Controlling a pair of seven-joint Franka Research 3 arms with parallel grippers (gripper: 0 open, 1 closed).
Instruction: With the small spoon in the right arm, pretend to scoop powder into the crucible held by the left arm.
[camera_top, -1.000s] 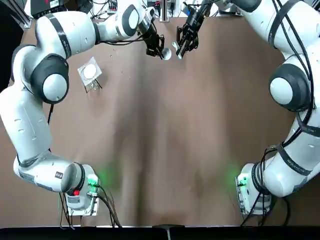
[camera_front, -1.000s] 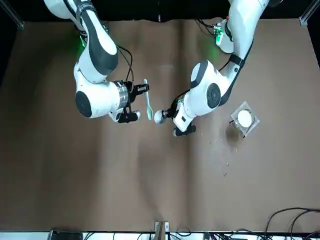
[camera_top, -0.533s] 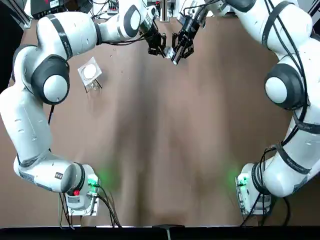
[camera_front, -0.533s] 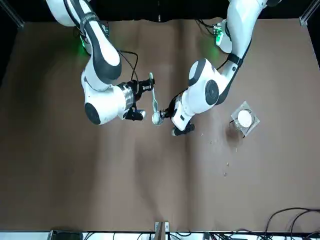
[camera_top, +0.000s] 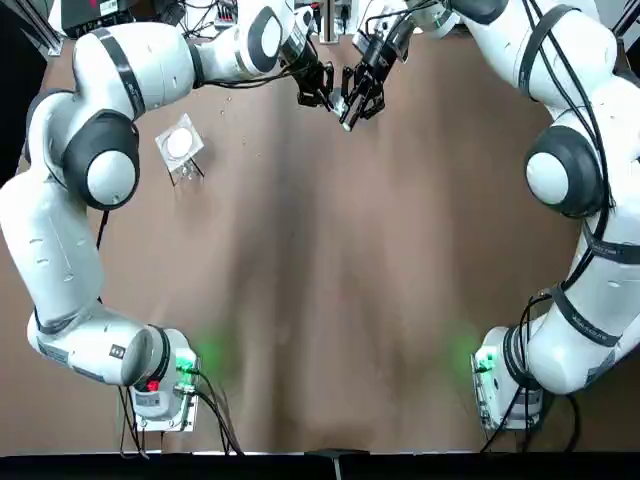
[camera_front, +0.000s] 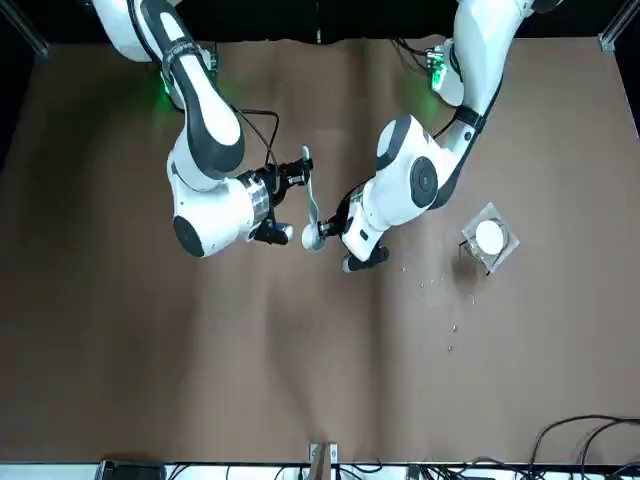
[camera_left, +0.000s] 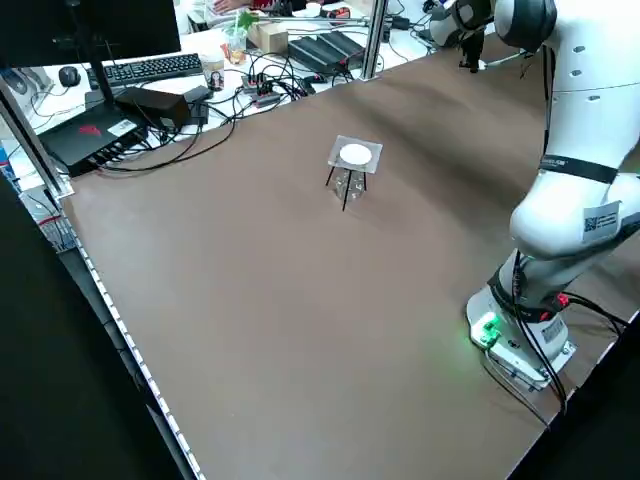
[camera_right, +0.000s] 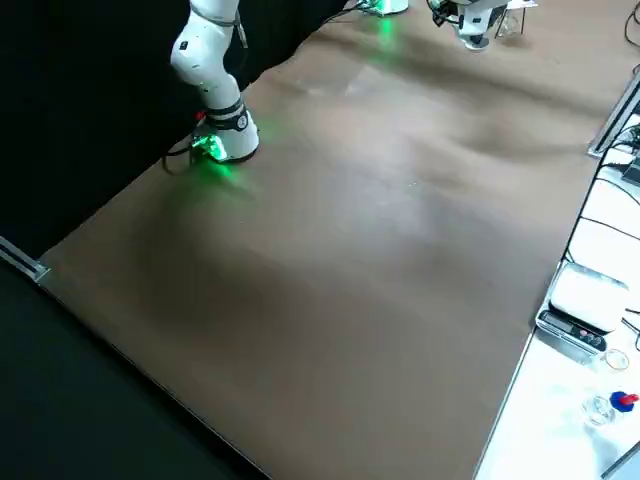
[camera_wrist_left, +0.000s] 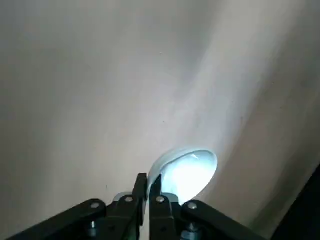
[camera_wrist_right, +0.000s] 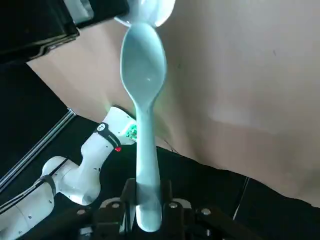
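A small white crucible (camera_wrist_left: 187, 169) hangs above the table's far edge, and my left gripper (camera_wrist_left: 148, 186) is shut on its rim. My right gripper (camera_wrist_right: 147, 201) is shut on the handle of a pale green spoon (camera_wrist_right: 144, 75). The spoon's bowl tip reaches the crucible (camera_wrist_right: 145, 10). In the front view the spoon (camera_front: 311, 195) slants down from the right gripper (camera_front: 298, 168) to the crucible (camera_front: 313, 240), with the left gripper (camera_front: 337, 228) beside it. From overhead the left gripper (camera_top: 316, 88) and right gripper (camera_top: 357, 92) nearly meet, and the crucible is mostly hidden.
A small clear stand with a white disc (camera_top: 180, 146) sits on the brown table at my left, also visible as the stand (camera_front: 489, 238). Tiny specks (camera_front: 440, 300) lie near it. A desk with cables and a keyboard (camera_left: 150, 68) borders the table's far side.
My right gripper swung the spoon toward the left gripper and tipped it, so its bowl now meets the crucible. The left gripper shifted only slightly.
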